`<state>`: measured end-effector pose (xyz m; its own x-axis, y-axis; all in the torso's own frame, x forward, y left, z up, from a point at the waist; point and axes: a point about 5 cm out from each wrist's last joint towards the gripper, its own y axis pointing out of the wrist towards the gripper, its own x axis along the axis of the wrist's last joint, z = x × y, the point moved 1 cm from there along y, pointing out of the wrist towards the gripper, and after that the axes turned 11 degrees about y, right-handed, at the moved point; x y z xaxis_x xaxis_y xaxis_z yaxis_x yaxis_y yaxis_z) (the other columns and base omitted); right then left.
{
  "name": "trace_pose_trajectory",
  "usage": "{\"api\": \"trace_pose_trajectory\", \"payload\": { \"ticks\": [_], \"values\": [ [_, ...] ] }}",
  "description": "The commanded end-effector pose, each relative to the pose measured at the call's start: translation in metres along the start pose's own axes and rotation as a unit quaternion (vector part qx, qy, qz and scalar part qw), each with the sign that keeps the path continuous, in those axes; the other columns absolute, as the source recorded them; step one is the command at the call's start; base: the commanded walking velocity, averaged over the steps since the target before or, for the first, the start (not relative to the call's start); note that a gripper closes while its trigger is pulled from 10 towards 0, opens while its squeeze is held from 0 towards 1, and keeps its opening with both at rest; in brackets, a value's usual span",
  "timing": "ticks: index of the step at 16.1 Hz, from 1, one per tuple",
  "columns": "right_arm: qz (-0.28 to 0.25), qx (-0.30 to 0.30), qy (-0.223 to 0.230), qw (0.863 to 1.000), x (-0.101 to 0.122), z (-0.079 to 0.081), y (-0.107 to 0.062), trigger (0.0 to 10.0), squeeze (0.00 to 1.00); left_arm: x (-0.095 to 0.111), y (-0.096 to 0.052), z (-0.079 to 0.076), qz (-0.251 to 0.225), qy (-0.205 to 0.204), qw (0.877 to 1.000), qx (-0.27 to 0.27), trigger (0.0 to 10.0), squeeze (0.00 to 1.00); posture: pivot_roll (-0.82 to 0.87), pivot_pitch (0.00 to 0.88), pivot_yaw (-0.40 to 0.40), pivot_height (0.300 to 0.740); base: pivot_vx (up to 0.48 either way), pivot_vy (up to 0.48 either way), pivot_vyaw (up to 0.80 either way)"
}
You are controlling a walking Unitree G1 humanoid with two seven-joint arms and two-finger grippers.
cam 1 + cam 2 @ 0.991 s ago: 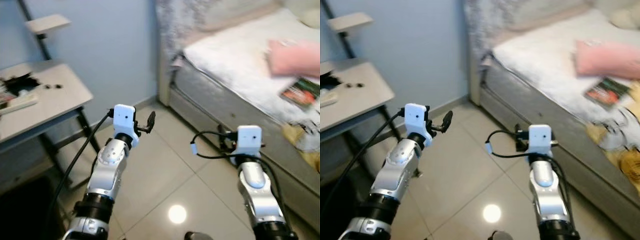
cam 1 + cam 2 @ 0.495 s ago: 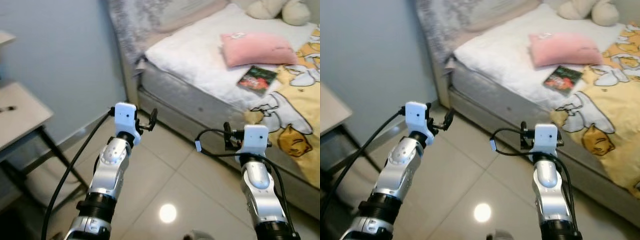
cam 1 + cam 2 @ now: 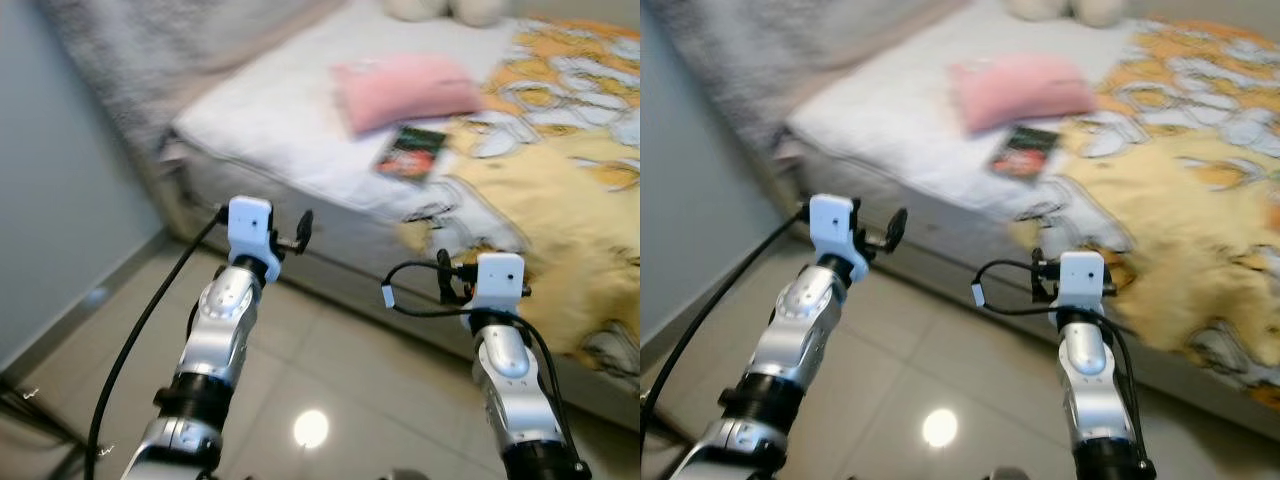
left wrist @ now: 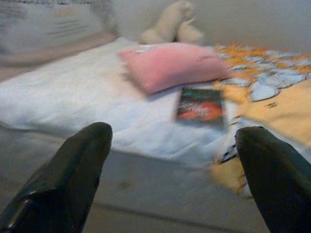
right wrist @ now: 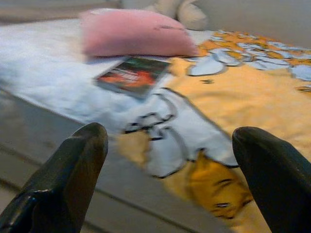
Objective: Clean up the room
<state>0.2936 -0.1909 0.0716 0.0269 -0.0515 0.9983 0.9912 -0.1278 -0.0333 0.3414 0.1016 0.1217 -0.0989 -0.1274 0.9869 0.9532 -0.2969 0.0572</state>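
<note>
A bed (image 3: 270, 120) with a white sheet stands ahead of me. On it lie a pink pillow (image 3: 405, 88), a dark book (image 3: 411, 153) just in front of the pillow, and a yellow cartoon blanket (image 3: 560, 160) that hangs over the bed's edge. A cream plush toy (image 4: 170, 24) sits behind the pillow. My left gripper (image 4: 170, 160) is held out over the floor short of the bed, open and empty. My right gripper (image 5: 165, 165) is likewise open and empty, facing the book (image 5: 133, 73) and the blanket.
Glossy beige floor tiles (image 3: 330, 380) lie between me and the bed. A pale blue wall (image 3: 50, 180) runs along the left. A grey fuzzy throw (image 3: 130, 50) covers the bed's head end at the left.
The whole view has swung to the right: the desk at the left has gone out of sight and the bed now lies ahead. Both arms keep the same pose.
</note>
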Motion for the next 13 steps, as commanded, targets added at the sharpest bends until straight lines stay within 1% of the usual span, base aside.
{"api": "trace_pose_trajectory", "payload": {
  "ticks": [1,3,5,6,7,9,13],
  "values": [
    [-0.002,0.004,0.005,1.000,0.002,0.002,0.003,10.0,0.00,-0.002,0.000,-0.002,0.004,0.001,1.000,0.002,10.0,0.00,-0.14,0.000,0.034,0.740,0.000,0.000,0.00],
    [-0.006,0.010,0.005,1.000,0.004,0.005,0.005,10.0,0.00,-0.003,0.001,-0.001,0.005,0.001,1.000,0.008,10.0,0.00,-0.14,0.000,0.033,0.740,0.000,0.000,0.00],
    [0.004,0.016,-0.017,1.000,0.003,0.008,0.007,10.0,0.00,-0.002,0.001,-0.003,0.002,-0.006,1.000,0.003,10.0,0.00,-0.14,0.000,0.032,0.740,0.000,0.000,0.00],
    [0.001,0.022,-0.009,1.000,0.004,0.009,0.008,10.0,0.00,-0.002,0.001,-0.003,0.002,-0.004,1.000,0.003,10.0,0.00,-0.14,0.000,0.033,0.740,0.000,0.000,-0.73],
    [-0.005,0.024,0.000,1.000,0.006,0.010,0.009,10.0,0.00,-0.002,0.001,-0.004,0.003,0.002,1.000,0.002,10.0,0.00,-0.14,0.000,0.034,0.740,0.292,-0.379,-0.73],
    [-0.012,0.028,-0.009,0.999,0.008,0.011,0.010,10.0,0.00,-0.002,0.002,-0.004,0.005,0.002,1.000,0.007,10.0,0.00,-0.14,0.000,0.036,0.740,0.296,-0.375,-0.73],
    [-0.016,0.038,-0.007,0.999,0.010,0.015,0.011,10.0,0.00,-0.004,0.003,0.000,0.008,-0.003,1.000,0.018,10.0,0.00,-0.14,0.000,0.035,0.740,0.318,-0.355,0.00]
  ]
}}
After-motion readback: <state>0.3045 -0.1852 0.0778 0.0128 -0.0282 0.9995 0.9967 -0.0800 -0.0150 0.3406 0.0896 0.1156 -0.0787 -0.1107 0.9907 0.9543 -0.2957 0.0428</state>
